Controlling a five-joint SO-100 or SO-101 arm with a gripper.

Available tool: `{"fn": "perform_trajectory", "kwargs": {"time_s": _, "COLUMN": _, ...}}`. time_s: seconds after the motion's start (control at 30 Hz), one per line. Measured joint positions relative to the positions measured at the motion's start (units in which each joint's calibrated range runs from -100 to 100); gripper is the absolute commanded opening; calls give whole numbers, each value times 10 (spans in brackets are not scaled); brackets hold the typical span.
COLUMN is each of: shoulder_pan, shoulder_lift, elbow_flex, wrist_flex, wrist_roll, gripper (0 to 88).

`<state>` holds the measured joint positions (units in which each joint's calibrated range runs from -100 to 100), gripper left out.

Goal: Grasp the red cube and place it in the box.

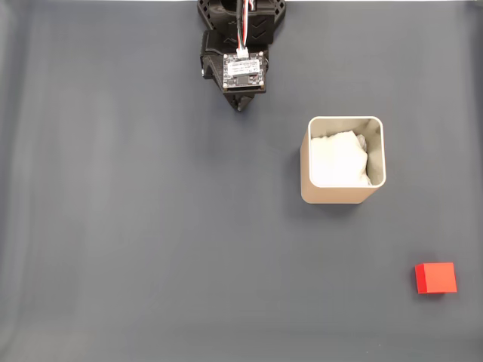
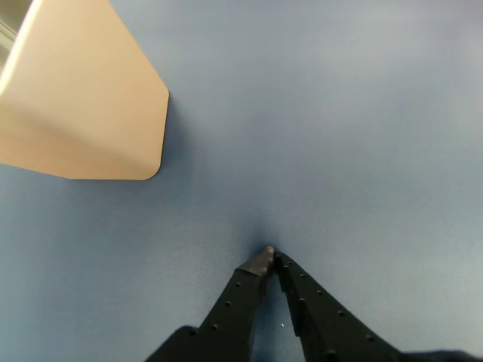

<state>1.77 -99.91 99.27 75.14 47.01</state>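
Closed, empty black gripper [image 2: 270, 256] sits far from the small bright red cube [image 1: 435, 277] at near right, so reaching past the beige paper-lined box [image 1: 343, 194] risks clipping it.

— Underneath everything?
— A smooth, matte, dark grey-blue table surface [image 1: 113, 226], spread across the fixed view.
— Light?
— Soft and even, with faint paler vertical streaks at left; bluer in the wrist view [image 2: 362, 113].
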Motion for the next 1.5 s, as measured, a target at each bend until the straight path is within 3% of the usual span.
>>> {"fn": "perform_trajectory", "kwargs": {"time_s": 1.13, "shoulder_pan": 0, "shoulder_lift": 0, "elbow_flex": 0, "wrist_flex": -5, "wrist_roll": 5, "gripper": 2}}
{"fn": "perform_trajectory", "kwargs": {"time_s": 1.5, "shoulder_pan": 18, "shoulder_lift": 5, "elbow_flex": 0, "wrist_flex": -209, "wrist_roll": -18, "gripper": 2}}
